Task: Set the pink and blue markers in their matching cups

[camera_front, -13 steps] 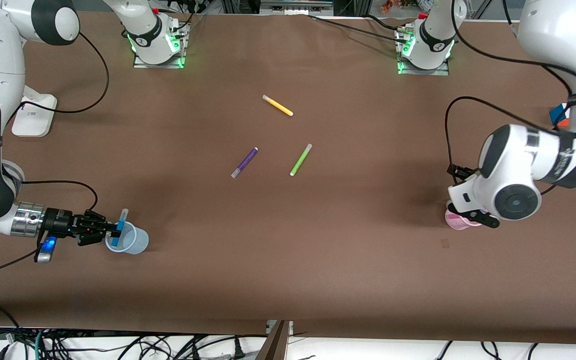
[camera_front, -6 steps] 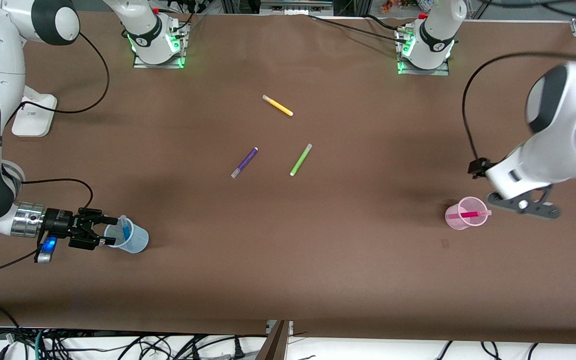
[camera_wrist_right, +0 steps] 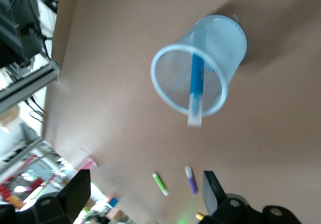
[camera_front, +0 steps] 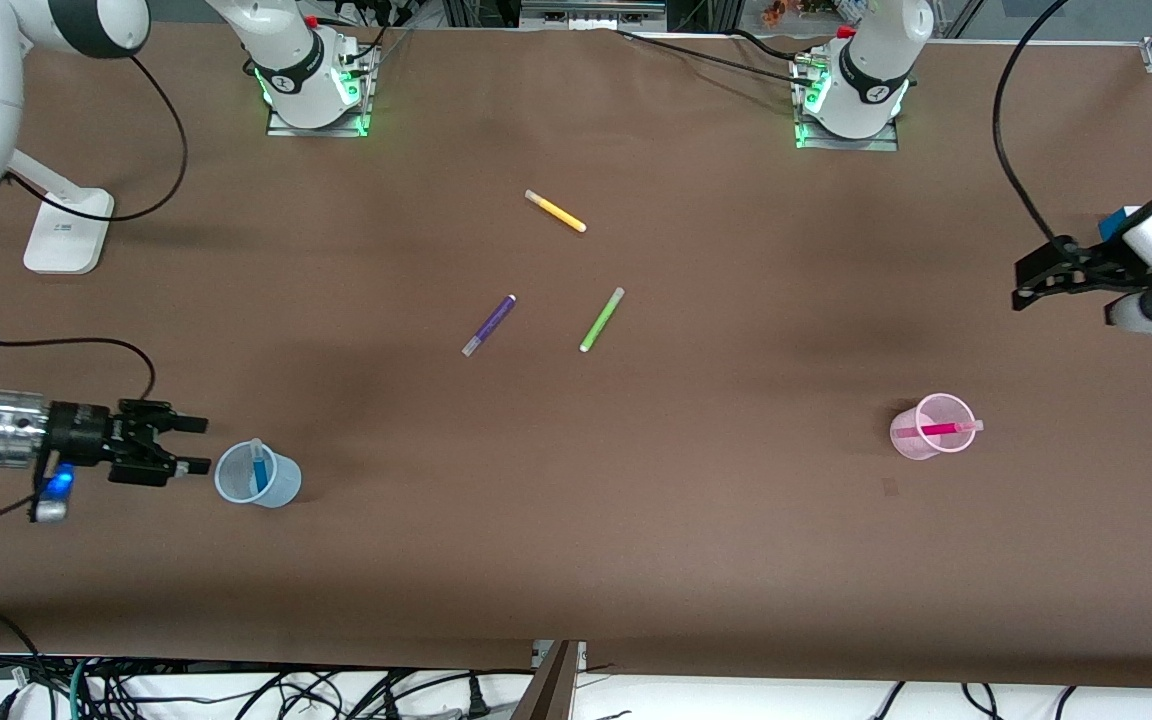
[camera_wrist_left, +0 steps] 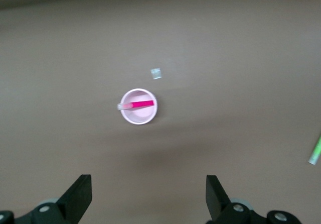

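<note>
The pale blue cup [camera_front: 281, 485] stands upright near the right arm's end of the table with the blue marker [camera_front: 258, 466] leaning inside it. My right gripper [camera_front: 191, 446] is open and empty, just beside the cup and apart from it. In the right wrist view the blue cup [camera_wrist_right: 220, 43] holds the blue marker [camera_wrist_right: 196, 81]. The pale pink cup [camera_front: 908, 440] stands near the left arm's end with the pink marker [camera_front: 941, 429] inside it. My left gripper [camera_front: 1020, 283] is open and empty, raised well away from it. In the left wrist view the pink cup [camera_wrist_left: 145, 117] holds the pink marker [camera_wrist_left: 143, 104].
A yellow pen [camera_front: 556, 211], a dark purple pen [camera_front: 489, 325] and a lime green pen [camera_front: 602, 319] lie loose mid-table. A white box [camera_front: 66, 232] sits by the right arm's end. A small blue block [camera_front: 1116, 226] sits by the left arm's end.
My right gripper opened, let the blue marker drop into the blue cup and drew back. My left arm rose and swung away from the pink cup, uncovering the pink marker inside.
</note>
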Controlling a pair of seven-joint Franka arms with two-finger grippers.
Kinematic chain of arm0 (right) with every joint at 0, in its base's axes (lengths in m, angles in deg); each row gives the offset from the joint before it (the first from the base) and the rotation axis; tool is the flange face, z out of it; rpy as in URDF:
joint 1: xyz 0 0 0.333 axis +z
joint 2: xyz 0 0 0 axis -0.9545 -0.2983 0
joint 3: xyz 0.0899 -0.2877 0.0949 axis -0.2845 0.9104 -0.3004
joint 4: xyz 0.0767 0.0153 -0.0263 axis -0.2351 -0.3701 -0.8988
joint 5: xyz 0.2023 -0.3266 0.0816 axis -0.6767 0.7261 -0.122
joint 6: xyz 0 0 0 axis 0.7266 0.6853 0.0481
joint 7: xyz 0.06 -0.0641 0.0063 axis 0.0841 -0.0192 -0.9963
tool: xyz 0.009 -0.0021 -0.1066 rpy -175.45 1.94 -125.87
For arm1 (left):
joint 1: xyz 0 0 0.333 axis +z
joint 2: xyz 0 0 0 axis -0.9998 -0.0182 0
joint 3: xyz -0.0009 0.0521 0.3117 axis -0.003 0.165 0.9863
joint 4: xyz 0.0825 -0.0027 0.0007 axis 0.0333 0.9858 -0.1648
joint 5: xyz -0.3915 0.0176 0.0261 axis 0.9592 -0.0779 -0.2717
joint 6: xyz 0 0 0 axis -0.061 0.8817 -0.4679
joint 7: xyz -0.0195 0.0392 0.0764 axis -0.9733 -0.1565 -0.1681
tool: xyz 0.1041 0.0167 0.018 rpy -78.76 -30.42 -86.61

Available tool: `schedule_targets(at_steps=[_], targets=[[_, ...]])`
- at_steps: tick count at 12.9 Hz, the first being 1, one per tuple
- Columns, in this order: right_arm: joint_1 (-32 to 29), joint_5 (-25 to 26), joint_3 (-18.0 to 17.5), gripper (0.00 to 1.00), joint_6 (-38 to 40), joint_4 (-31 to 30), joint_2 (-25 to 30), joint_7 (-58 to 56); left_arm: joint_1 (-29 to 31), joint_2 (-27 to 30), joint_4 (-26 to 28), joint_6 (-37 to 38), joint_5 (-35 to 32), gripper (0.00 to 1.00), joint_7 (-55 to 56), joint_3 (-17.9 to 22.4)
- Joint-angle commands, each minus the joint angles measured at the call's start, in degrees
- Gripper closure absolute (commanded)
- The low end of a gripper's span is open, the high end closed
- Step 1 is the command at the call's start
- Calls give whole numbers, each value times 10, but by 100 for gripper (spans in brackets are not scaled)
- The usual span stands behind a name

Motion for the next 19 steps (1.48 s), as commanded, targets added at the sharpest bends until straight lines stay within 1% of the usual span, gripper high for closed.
schedule_targets(at_steps=[1, 3, 4, 5, 6, 7, 8, 10, 15, 17, 19], targets=[[35, 109, -1, 1, 28, -12, 78, 21, -75, 55, 76, -40, 6, 0, 11, 81], [70, 204, -1, 1, 77, -13, 133, 48, -70, 71, 102, -42, 3, 0, 9, 81], [85, 255, -1, 1, 109, -13, 158, 50, -48, 78, 112, -43, 3, 0, 8, 62], [102, 305, -2, 1, 136, -16, 185, 50, -17, 88, 121, -43, 3, 0, 8, 24], [119, 350, -2, 1, 162, -16, 206, 46, -9, 101, 132, -50, 2, 0, 9, 10], [138, 390, -2, 1, 184, -17, 226, 43, -9, 110, 148, -57, 3, 0, 10, 9], [149, 420, -3, 1, 201, -18, 243, 37, -4, 109, 147, -56, 4, 0, 8, 8], [159, 463, -2, 1, 213, -27, 266, -17, -4, 102, 137, -50, 4, 0, 9, 9], [158, 465, 3, 1, 206, -27, 267, -55, -5, 98, 135, -48, 3, 0, 10, 8], [157, 468, 6, 1, 194, -27, 267, -105, -5, 97, 132, -47, 3, 0, 9, 9], [157, 467, 6, 1, 193, -27, 267, -108, -5, 91, 128, -46, 3, 0, 9, 9]])
